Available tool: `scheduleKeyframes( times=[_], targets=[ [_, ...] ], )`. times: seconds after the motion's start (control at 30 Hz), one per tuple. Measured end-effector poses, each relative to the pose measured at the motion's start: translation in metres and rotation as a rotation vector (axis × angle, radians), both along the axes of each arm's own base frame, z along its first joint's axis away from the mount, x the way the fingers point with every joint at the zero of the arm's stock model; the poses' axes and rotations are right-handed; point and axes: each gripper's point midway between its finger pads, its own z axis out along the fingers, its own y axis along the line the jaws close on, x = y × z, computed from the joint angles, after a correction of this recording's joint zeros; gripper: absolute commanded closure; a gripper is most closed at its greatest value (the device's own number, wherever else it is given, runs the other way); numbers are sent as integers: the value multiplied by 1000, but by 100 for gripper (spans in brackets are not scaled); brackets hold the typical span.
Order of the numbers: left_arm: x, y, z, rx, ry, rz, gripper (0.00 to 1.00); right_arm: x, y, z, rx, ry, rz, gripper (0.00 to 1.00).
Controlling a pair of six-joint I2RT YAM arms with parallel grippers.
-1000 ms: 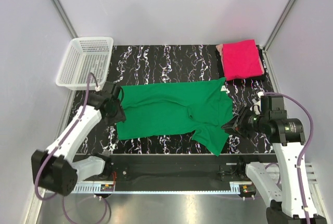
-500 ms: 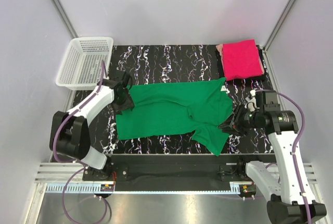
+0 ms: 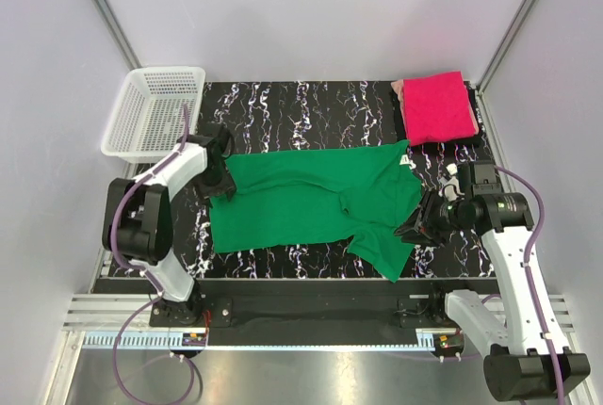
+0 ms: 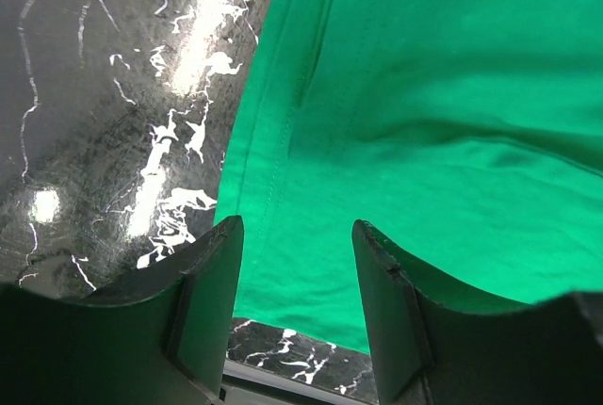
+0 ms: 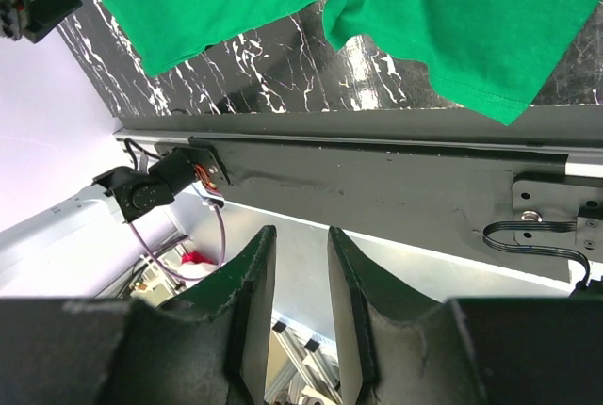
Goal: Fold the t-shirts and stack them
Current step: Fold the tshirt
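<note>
The green shirt (image 3: 311,202) lies spread on the desk (image 3: 311,108) with its long axis running left to right, hem toward my left arm and neck toward my right. The pink shirt (image 3: 436,106) sits folded at the far right corner, well apart. My left pincer (image 4: 297,231) is the one at the hem. Its jaws stand apart, low over the middle of the hem, with the stitched edge running between them and nothing gripped. My right pincer (image 5: 300,235) hovers just beside the near sleeve, jaws narrowly apart and empty, the cloth ahead of it. I judge the fold would start from these two ends.
</note>
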Motion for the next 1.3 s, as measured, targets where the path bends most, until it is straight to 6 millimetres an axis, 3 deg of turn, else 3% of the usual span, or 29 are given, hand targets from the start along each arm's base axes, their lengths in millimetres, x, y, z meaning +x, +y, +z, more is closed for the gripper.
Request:
scheduleKeyframes(
  times=[0.2, 0.57, 1.0, 1.3],
  targets=[
    [-4, 1, -19, 16, 68, -1, 46, 0, -1, -2, -7, 3, 7, 64],
    [23, -2, -4, 15, 5, -11, 46, -1, -1, -7, -10, 18, 10, 64],
    [22, 2, -21, 47, 57, -15, 46, -2, -1, -10, -12, 30, 9, 64],
    [26, 4, -26, 61, 67, -22, 59, -2, -2, -10, -13, 32, 8, 64]
  ],
)
